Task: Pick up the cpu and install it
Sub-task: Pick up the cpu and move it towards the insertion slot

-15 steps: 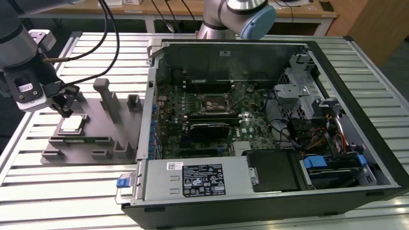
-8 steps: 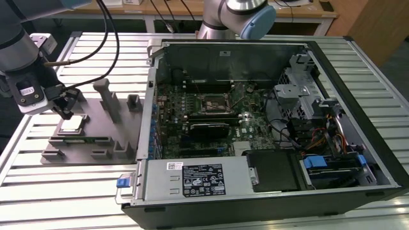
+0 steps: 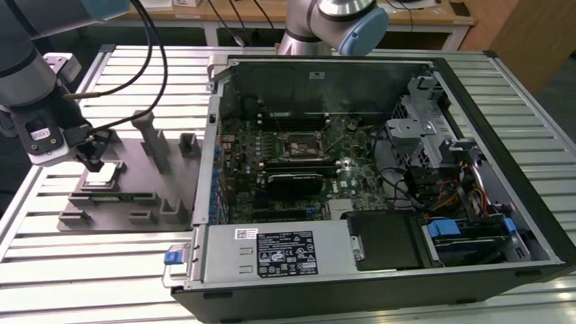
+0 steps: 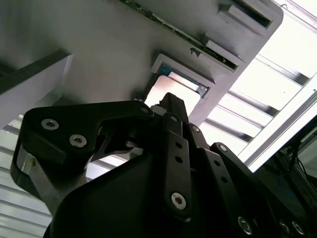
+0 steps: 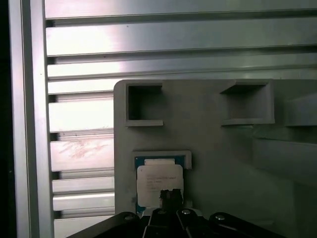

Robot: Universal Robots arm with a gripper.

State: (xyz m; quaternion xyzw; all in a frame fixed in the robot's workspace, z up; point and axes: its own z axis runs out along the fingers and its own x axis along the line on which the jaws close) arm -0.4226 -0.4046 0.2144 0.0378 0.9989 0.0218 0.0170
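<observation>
Exterior view: claw, pinched narrow, over cpu on grey fixture beside open computer case.

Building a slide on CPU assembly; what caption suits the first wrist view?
Pincer at the cpu, seated in a pocket of the grey fixture on the slatted metal table.
</observation>
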